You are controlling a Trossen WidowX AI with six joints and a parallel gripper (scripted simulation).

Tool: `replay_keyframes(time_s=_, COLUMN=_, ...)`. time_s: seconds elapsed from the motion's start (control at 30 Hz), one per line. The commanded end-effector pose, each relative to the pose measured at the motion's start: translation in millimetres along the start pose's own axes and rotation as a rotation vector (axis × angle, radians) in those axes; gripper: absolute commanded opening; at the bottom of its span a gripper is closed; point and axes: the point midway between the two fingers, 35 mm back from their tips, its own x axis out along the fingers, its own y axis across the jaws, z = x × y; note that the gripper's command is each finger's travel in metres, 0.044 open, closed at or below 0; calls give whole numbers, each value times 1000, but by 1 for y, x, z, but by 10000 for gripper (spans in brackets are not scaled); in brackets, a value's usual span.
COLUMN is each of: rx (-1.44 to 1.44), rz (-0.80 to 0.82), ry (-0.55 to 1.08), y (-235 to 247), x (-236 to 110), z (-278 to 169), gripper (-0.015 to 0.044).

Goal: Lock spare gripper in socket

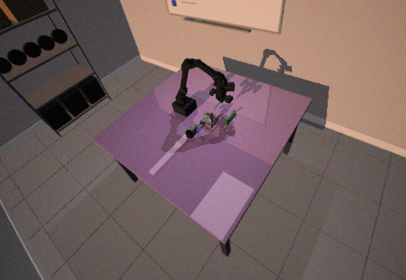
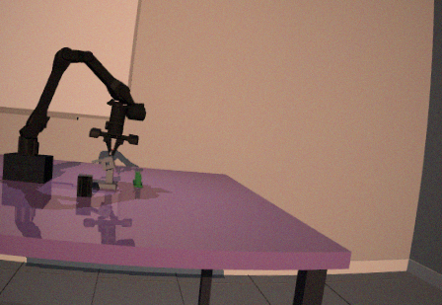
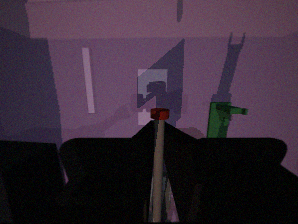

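- Beige walls, a whiteboard and grey floor tiles frame a glossy purple worktop [image 1: 254,166], with the black six-joint arm [image 2: 74,67] reaching from its base toward the middle of it.
- And the gripper [image 2: 111,151] is clamped on the slim tan lock pin with a red cap [image 3: 159,150], which runs straight out between the fingers in the wrist view, red end forward and well above the surface.
- So the pin looks to be out of its storage hole, I'd say; the small pale grey mount with its socket [image 3: 151,92] sits below at about 6 o'clock from the pin's tip.
- At 3 o'clock of the mount stands a green upright piece [image 3: 218,120]; I can't tell what it is for.
- A short dark cylinder, probably the spare gripper [image 2: 85,185], waits at about 9 o'clock of the mount in the exterior view, apart from it.
- Risks now: the pin is thin, so it could twist or slip in the grip during a quick swing.
- Set down carelessly, it may roll away, or land across the socket and block the docking.
- A low pass could also clip the green piece or the mount.
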Motion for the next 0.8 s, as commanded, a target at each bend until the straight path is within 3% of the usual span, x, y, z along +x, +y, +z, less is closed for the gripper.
replay_keyframes(time_s=0.0, rx=-4, rz=-7, ry=-3, y=-12, x=-4, z=7, gripper=0)
replay_keyframes(time_s=0.77, rx=-15, rz=-10, ry=-4, y=-75, x=-12, z=37, gripper=0)
